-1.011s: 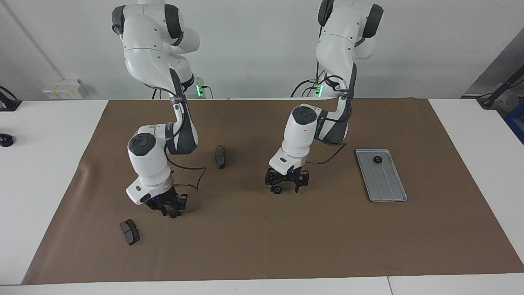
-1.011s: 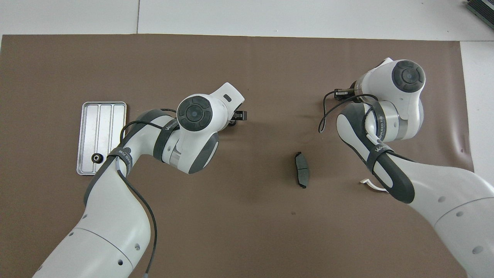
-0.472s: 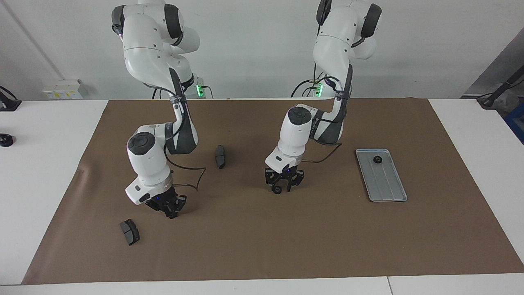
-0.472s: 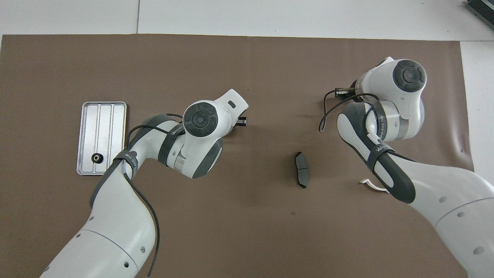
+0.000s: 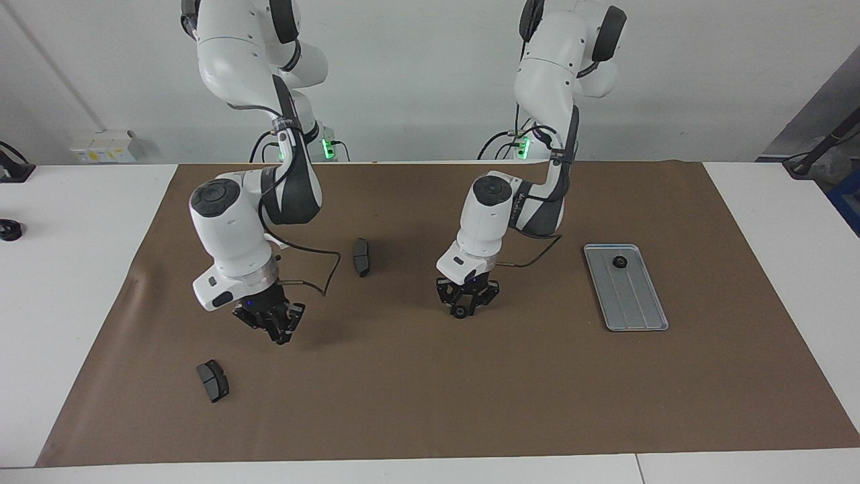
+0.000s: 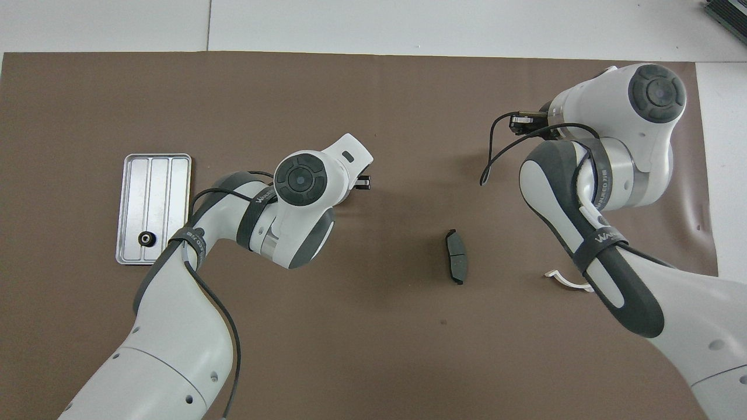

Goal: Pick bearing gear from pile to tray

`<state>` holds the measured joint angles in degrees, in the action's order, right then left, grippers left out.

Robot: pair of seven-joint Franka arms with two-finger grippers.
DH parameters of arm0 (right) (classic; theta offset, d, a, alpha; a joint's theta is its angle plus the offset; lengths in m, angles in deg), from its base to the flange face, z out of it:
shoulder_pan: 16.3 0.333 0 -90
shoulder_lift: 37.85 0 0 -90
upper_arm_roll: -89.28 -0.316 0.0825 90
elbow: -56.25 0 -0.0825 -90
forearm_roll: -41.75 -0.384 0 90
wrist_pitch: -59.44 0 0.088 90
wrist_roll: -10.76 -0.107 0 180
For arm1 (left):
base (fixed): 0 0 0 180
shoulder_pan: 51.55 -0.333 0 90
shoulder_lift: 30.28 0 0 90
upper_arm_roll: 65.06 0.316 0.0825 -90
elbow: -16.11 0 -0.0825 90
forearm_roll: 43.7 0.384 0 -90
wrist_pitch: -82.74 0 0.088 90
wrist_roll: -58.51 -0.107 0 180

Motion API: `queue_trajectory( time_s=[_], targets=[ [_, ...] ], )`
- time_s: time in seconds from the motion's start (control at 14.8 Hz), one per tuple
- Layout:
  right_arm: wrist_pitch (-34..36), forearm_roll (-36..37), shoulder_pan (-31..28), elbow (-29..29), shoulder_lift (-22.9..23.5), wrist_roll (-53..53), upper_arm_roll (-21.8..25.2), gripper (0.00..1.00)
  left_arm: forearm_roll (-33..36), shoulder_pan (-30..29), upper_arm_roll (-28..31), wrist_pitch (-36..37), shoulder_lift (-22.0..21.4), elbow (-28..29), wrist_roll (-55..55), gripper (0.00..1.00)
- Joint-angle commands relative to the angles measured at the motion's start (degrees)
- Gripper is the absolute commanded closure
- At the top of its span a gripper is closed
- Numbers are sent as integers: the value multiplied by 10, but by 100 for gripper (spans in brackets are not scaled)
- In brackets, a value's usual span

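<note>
The silver ridged tray (image 5: 635, 302) lies toward the left arm's end of the table, and it also shows in the overhead view (image 6: 157, 186). One small black gear (image 5: 619, 262) lies in it at the end nearer the robots (image 6: 146, 238). My left gripper (image 5: 462, 309) is low at the mat near the middle, closing on a second small black gear (image 5: 459, 312). In the overhead view, only the left gripper's tip (image 6: 363, 182) shows past the wrist. My right gripper (image 5: 277, 334) is raised above the mat, shut on a small dark gear. It also shows in the overhead view (image 6: 523, 121).
One dark brake pad (image 5: 361, 257) lies between the arms (image 6: 456, 256). Another brake pad (image 5: 213, 380) lies farther from the robots, toward the right arm's end. A white half-ring (image 6: 563, 279) lies partly under the right arm. A brown mat (image 5: 470, 403) covers the table.
The left gripper's fingers began closing on the gear at the mat. The right gripper closed on its gear and rose off the mat, and no gear is left below it.
</note>
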<state>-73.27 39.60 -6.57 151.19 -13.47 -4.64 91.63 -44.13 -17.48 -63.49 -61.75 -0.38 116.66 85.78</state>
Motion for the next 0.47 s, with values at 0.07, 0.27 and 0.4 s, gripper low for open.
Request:
queue_trajectory(
  time_s=[0.07,0.27,0.4],
  targets=[
    [3,-12,33,-5,0,-60,-3,100,2,1,11,15,-13,11,6,97],
    [-7,-13,67,-5,1,-116,-3,100,3,-7,27,54,-44,18,1,99],
    [-11,-13,86,-5,0,-135,-10,100,3,-38,28,84,-76,32,-14,100]
  ],
)
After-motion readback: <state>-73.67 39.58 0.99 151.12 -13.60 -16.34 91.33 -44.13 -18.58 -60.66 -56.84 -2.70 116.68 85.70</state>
